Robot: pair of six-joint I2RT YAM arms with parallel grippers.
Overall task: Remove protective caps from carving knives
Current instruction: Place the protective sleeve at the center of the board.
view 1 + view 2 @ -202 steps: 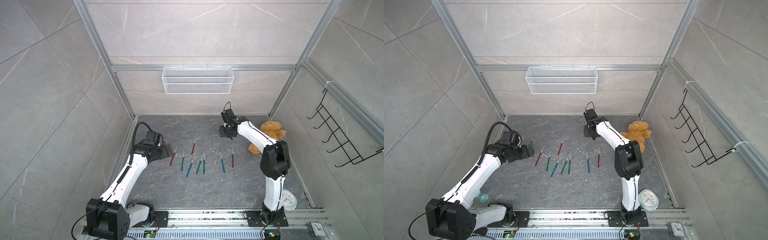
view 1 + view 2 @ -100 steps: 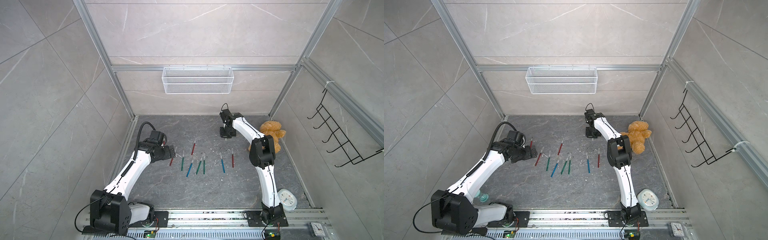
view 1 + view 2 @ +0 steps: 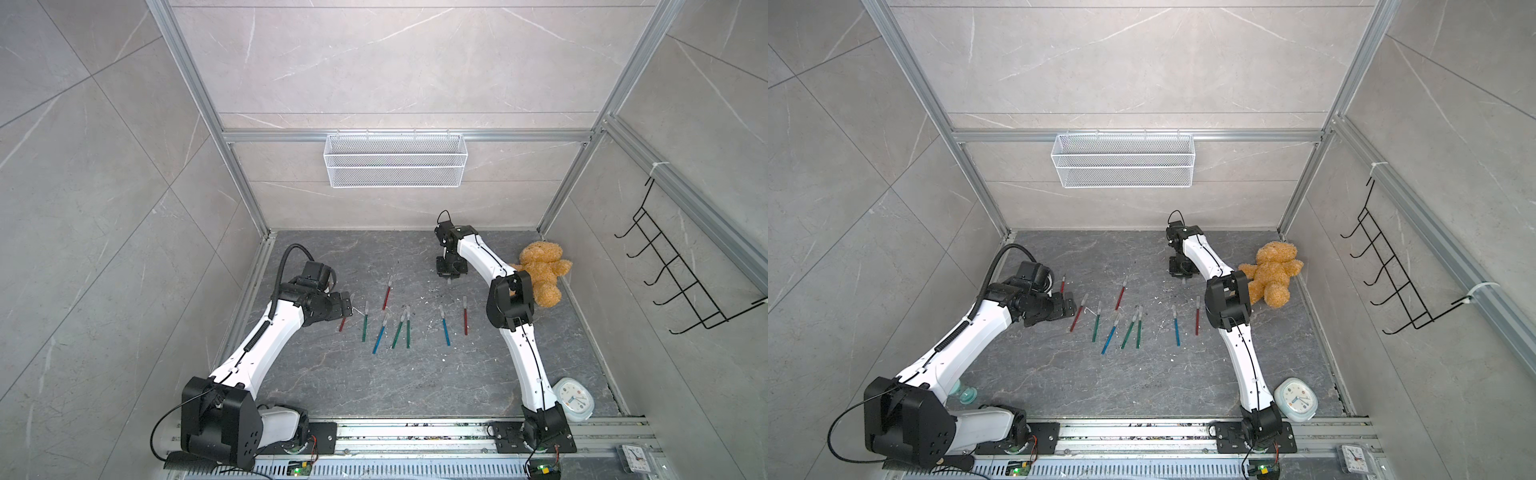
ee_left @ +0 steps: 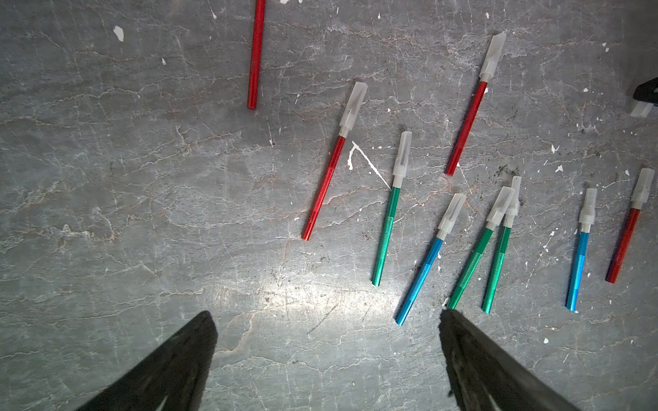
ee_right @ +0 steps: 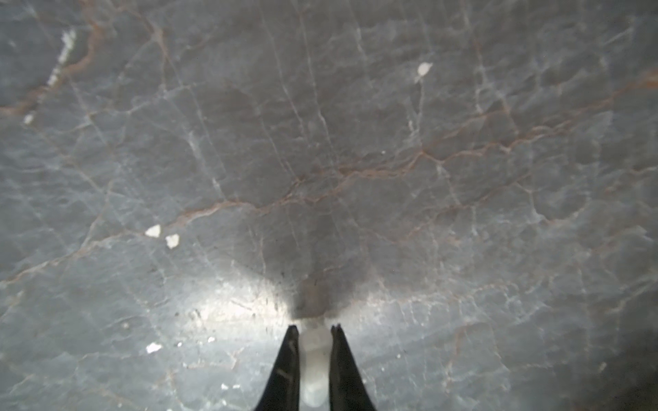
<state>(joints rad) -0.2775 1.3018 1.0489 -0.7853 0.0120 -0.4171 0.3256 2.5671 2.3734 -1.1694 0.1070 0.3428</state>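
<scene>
Several carving knives lie in a loose row mid-floor, among them a red one [image 3: 387, 293], a green one [image 3: 365, 322] and a blue one [image 3: 444, 326]. In the left wrist view most wear protective caps, such as on a red knife [image 4: 353, 105] and a green knife [image 4: 402, 153]. My left gripper [image 3: 347, 305] [image 4: 327, 320] hangs open and empty at the row's left end, beside a red knife [image 3: 1077, 318]. My right gripper [image 3: 449, 279] [image 5: 313, 326] is low over bare floor behind the row, shut on a loose whitish cap [image 5: 313, 356].
A brown teddy bear [image 3: 540, 270] lies at the right wall behind the right arm's elbow. A pale clock [image 3: 573, 401] sits at the front right. A white wire basket [image 3: 395, 160] hangs on the back wall, a black hook rack [image 3: 681, 282] on the right wall.
The right arm's elbow has swung left, away from the wall, while its gripper stayed near the back of the floor and sank a little. The left gripper edged right toward the knives.
</scene>
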